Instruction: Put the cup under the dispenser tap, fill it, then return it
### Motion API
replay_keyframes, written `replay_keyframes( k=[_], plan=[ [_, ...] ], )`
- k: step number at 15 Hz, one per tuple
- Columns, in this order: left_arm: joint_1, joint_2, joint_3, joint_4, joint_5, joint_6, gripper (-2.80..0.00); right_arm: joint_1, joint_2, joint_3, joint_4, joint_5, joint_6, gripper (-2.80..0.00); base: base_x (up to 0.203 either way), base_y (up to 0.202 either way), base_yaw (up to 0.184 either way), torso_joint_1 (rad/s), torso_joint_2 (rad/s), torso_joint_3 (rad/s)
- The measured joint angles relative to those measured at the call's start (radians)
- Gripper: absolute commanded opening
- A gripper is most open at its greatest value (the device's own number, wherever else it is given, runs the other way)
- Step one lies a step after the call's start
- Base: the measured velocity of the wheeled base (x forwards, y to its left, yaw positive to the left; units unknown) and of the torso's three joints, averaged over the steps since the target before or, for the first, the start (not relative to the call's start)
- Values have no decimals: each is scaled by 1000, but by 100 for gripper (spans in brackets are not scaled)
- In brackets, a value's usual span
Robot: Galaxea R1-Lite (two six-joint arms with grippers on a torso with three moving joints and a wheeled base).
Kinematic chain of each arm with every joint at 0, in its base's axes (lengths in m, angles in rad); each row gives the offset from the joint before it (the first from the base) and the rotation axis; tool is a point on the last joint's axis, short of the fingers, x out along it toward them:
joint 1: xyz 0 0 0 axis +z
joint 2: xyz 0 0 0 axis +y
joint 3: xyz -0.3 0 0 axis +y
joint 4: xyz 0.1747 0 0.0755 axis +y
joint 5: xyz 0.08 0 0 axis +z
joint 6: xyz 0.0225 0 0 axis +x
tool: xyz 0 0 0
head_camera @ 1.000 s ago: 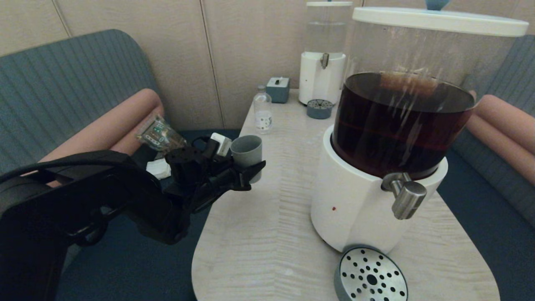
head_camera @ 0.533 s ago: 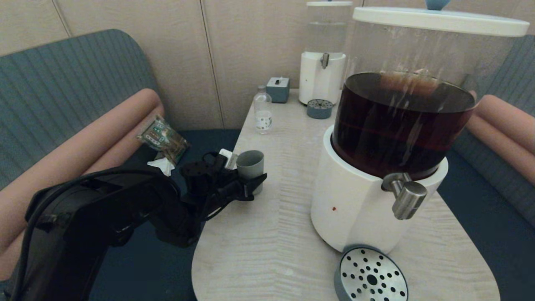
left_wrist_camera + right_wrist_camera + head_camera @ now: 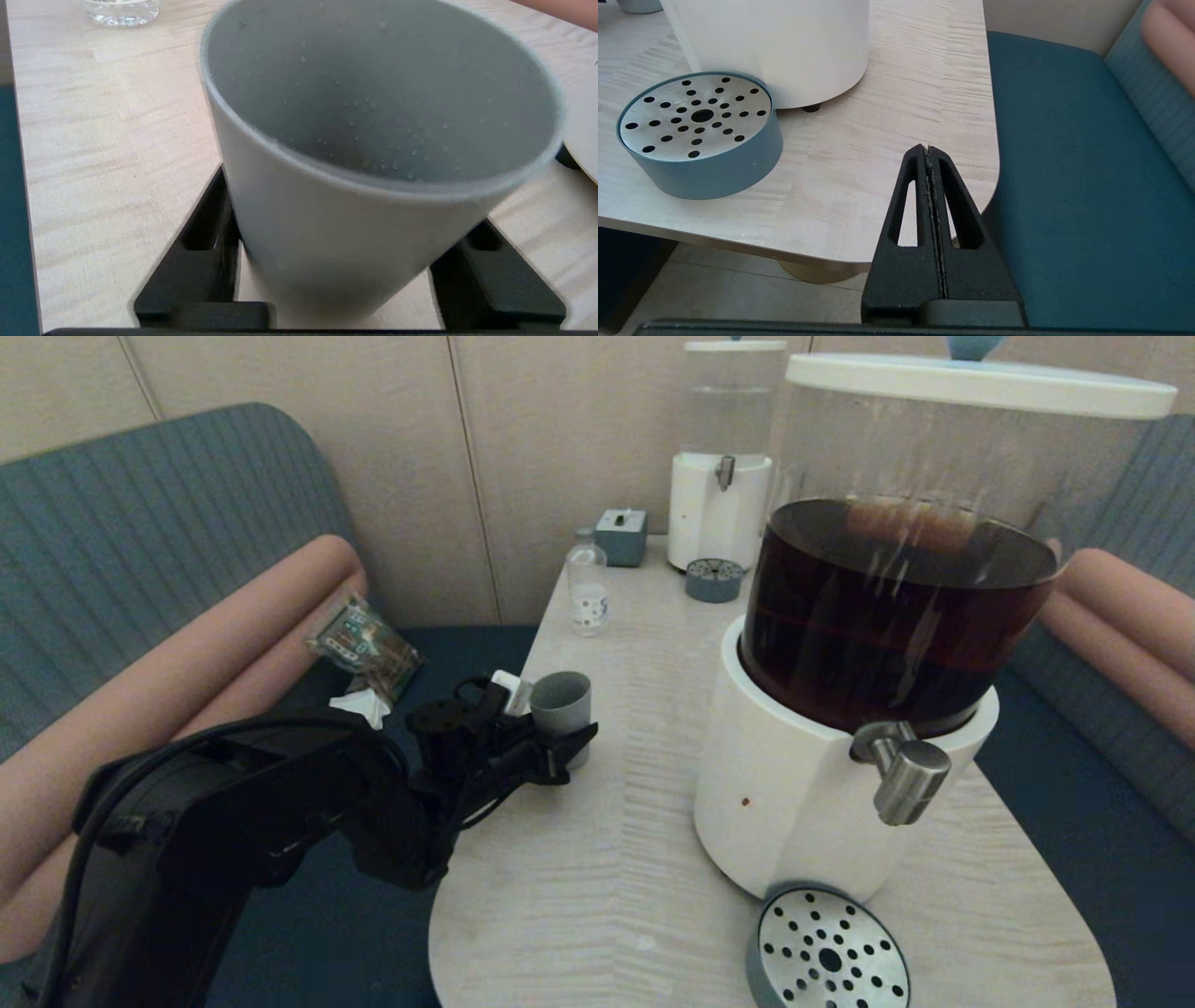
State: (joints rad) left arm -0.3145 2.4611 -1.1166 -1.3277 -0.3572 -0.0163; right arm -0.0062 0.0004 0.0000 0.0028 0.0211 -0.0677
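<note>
The grey-green cup (image 3: 560,705) stands upright near the table's left edge, well left of the big dispenser (image 3: 794,793). My left gripper (image 3: 567,733) reaches in from the left and is opening around the cup's lower wall, one black finger on each side (image 3: 205,224). In the left wrist view the cup (image 3: 373,233) fills the picture, with droplets on its inner wall. The steel dispenser tap (image 3: 904,775) juts out at the front right, above the round drip tray (image 3: 829,952). My right gripper (image 3: 927,149) is shut on nothing by the table's front right corner.
A small clear bottle (image 3: 587,588), a grey box (image 3: 621,535), a smaller clear-liquid dispenser (image 3: 719,513) and its small tray (image 3: 714,579) stand at the back of the table. A packet (image 3: 364,639) lies on the left sofa. The drip tray (image 3: 698,126) is left of my right gripper.
My left arm has come down and set the cup on the table near its left edge. Over the last half second it has barely moved.
</note>
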Motion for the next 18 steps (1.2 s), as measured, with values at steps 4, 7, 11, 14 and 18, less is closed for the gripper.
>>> replay_keyframes(
  k=[4, 7, 11, 14, 18],
  plan=[
    [0, 5, 1, 8, 1, -4, 0, 0, 0, 0, 1, 0, 0, -280, 0, 0, 0, 0, 0, 0],
    [-2, 3, 4, -4, 1, -8, 0, 0, 0, 0, 0, 0, 0, -280, 0, 0, 0, 0, 0, 0],
    [-2, -29, 46, -5, 0, -7, 0, 0, 0, 0, 0, 0, 0, -280, 0, 0, 0, 0, 0, 0],
    [-1, -97, 160, -7, -1, -2, 0, 0, 0, 0, 1, 0, 0, -280, 0, 0, 0, 0, 0, 0],
    [-1, -254, 363, -20, 0, 1, 0, 0, 0, 0, 0, 0, 0, -280, 0, 0, 0, 0, 0, 0]
  ],
)
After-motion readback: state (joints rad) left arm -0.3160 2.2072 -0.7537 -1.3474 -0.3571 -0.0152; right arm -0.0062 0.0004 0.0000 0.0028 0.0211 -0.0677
